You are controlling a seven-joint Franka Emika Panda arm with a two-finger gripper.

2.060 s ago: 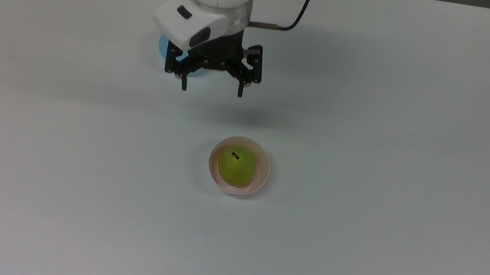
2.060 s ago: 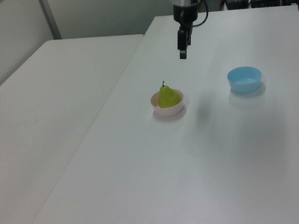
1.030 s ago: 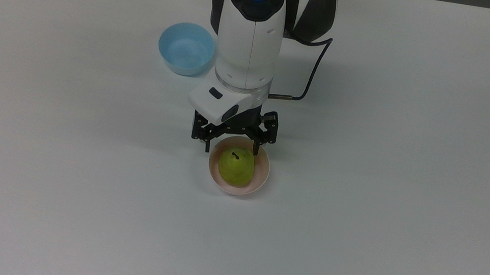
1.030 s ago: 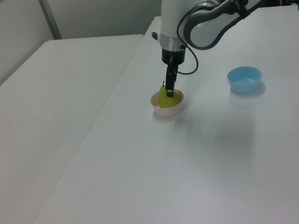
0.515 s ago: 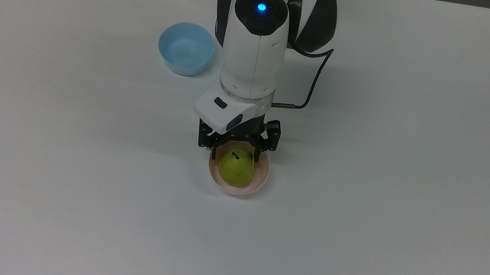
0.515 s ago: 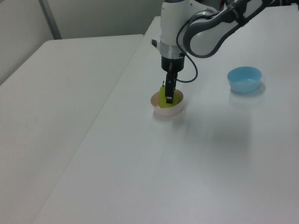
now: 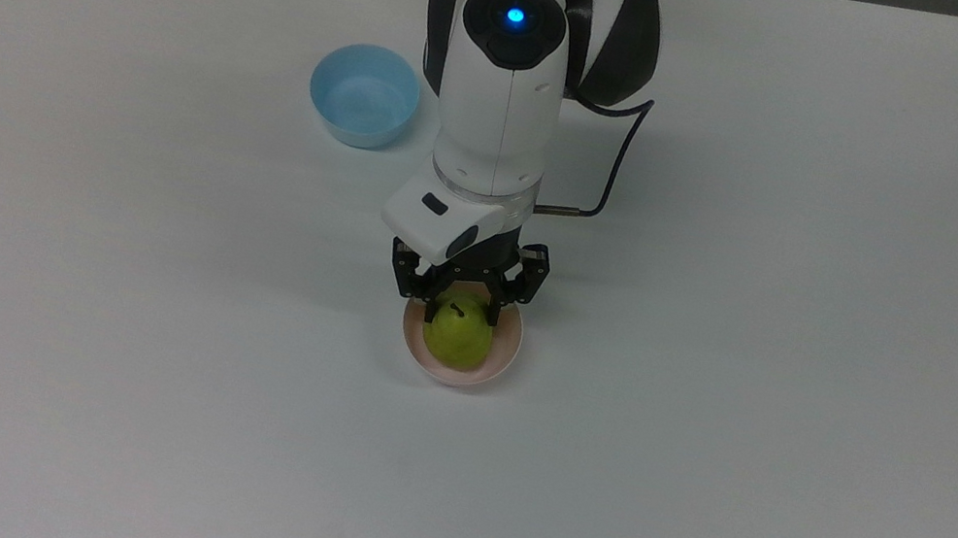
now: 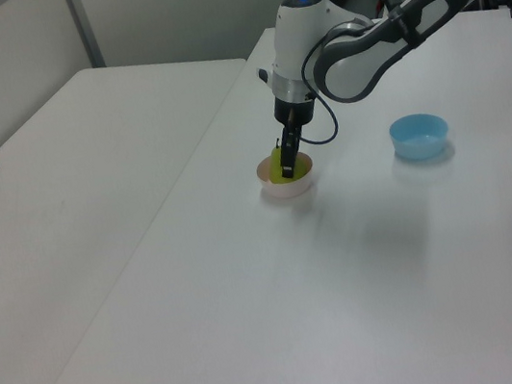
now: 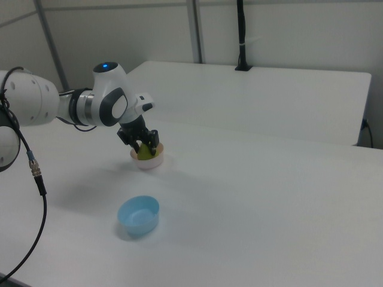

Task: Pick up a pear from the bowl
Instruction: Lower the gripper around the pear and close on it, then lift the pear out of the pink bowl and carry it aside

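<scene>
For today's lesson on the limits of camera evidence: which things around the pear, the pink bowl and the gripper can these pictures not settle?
- Contact: in the top view the gripper straddles the pear; whether its fingers press it is too small to tell.
- Whether the pear rests on the bowl: hidden by the rim.
- Left view: the gripper covers part of the pear.
- Right view: the pear is mostly hidden.

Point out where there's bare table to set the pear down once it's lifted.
Bare table runs wide on the top view's right of the pink bowl, on its left, and below it to the near edge. The one crowded strip is above the bowl: the gripper closing around the pear, the arm, its cable, and the blue bowl.
</scene>
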